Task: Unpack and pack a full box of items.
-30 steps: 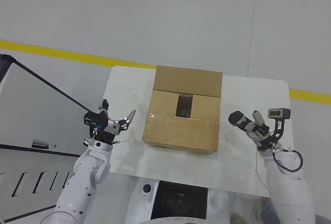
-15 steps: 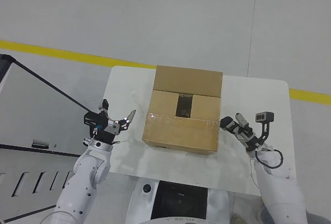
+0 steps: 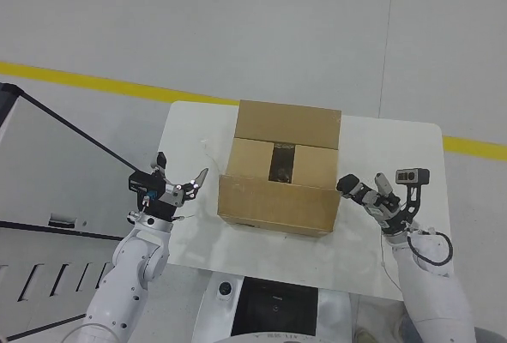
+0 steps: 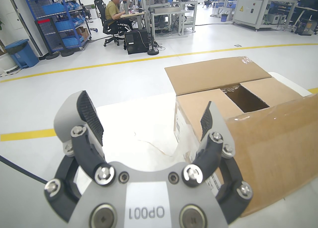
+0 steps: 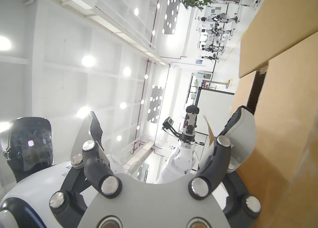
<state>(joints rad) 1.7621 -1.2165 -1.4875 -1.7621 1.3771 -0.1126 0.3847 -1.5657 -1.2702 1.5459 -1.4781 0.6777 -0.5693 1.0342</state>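
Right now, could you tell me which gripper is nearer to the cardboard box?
Right. The right gripper is open, close beside one side of the cardboard box; the left gripper is open off the opposite side, with a clear gap between.

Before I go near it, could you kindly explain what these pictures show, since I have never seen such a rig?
It is a two-armed robot working at a white table. One picture looks down from a camera above its arms; the other two come from cameras on the wrists, so each shows its own tool. A cardboard box, its top flaps partly open, stands on the table. The left tool is open beside the box, apart from it. The right tool is open too, close by the box's other side. Neither holds anything.
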